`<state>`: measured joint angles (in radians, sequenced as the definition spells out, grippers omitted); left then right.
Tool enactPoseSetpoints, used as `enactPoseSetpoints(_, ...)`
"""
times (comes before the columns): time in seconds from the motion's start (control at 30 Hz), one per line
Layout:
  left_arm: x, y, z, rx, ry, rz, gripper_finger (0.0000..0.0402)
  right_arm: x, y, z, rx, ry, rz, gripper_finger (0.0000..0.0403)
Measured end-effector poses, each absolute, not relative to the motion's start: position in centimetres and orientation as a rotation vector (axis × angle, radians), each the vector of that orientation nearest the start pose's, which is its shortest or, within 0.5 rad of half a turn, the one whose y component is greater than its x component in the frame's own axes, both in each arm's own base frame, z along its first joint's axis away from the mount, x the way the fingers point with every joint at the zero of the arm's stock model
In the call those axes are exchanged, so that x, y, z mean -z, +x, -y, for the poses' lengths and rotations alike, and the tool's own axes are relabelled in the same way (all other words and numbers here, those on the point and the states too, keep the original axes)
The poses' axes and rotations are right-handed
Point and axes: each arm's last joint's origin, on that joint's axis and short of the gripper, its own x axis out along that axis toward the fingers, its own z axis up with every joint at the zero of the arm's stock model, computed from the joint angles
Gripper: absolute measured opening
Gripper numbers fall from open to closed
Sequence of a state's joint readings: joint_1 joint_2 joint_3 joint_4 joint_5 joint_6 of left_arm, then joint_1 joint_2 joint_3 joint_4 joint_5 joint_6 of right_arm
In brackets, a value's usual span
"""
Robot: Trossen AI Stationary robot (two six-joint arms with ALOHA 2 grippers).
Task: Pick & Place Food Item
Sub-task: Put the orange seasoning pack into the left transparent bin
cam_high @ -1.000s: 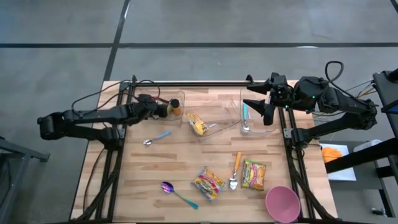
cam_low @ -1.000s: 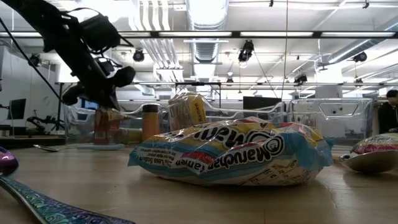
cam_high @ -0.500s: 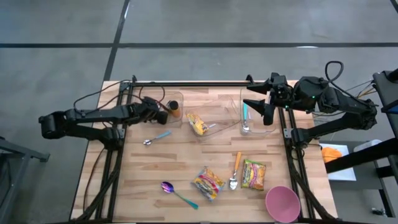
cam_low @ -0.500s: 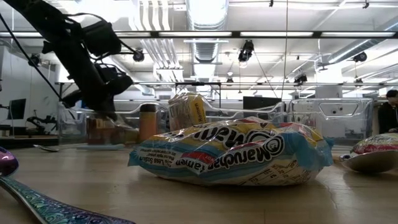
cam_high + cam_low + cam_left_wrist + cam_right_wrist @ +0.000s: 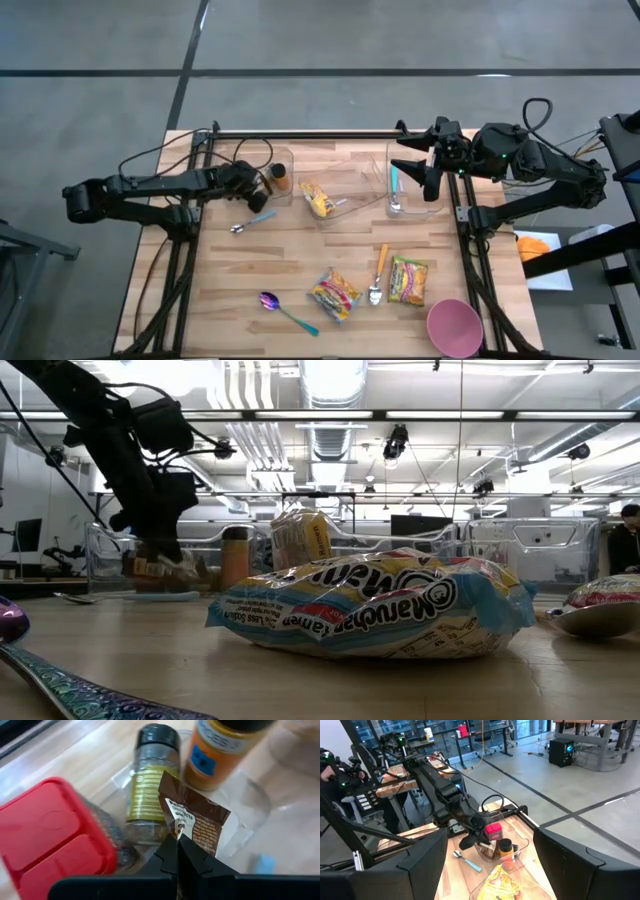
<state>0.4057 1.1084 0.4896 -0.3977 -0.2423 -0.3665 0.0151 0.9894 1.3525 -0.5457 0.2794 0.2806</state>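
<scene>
- My left gripper: fingers pressed together, pinching the top edge of a brown snack packet. Packet hangs upright from the pinch.
- It sits over the clear container at the table's back-left, by the black-capped orange bottle.
- My right gripper: fingers spread wide, holding nothing, parked above the second clear bin at back-right, which has a teal-handled utensil in it.
- Left wrist view only: packet's print, a dark-lidded spice jar lying on its side, a red-lidded tub next to it, orange bottle's blue label.
- High view only: whole layout. Yellow bag in the middle bin, two ramen packs near the front edge, pink bowl front-right, spoons scattered about.
- Low view: ramen pack fills the foreground; my left arm comes down at the left, packet low near the table. Can't tell from there whether it touches anything.
- Right wrist view: my left arm seen from across the table, red lid and orange bottle by its tip.
</scene>
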Motion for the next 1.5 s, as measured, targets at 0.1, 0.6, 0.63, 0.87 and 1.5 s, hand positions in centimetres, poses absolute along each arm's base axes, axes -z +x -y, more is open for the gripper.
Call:
enactPoseSetpoints(0.1, -16.49, 16.95, -7.95, -0.724, -0.375, -0.932, 0.0000, -44.99, 17.68, 0.53, 0.287, 0.251, -0.143, 0.0292)
enactPoseSetpoints(0.6, -16.22, 16.72, -7.46, -0.571, -0.377, -1.014, 0.0000, -44.99, 17.68, 0.53, 0.287, 0.248, -0.143, 0.0292)
enactPoseSetpoints(0.63, -16.22, 16.72, -7.43, -0.565, -0.382, -1.014, 0.0000, -44.99, 17.68, 0.53, 0.287, 0.248, -0.143, 0.0292)
enactPoseSetpoints(0.87, -16.20, 16.73, -7.39, -0.554, -0.389, -1.016, 0.0000, -44.99, 17.68, 0.53, 0.287, 0.251, -0.143, 0.0292)
enactPoseSetpoints(1.5, -16.12, 16.59, -7.30, -0.558, -0.419, -1.029, 0.0004, -44.99, 17.68, 0.53, 0.287, 0.248, -0.143, 0.0292)
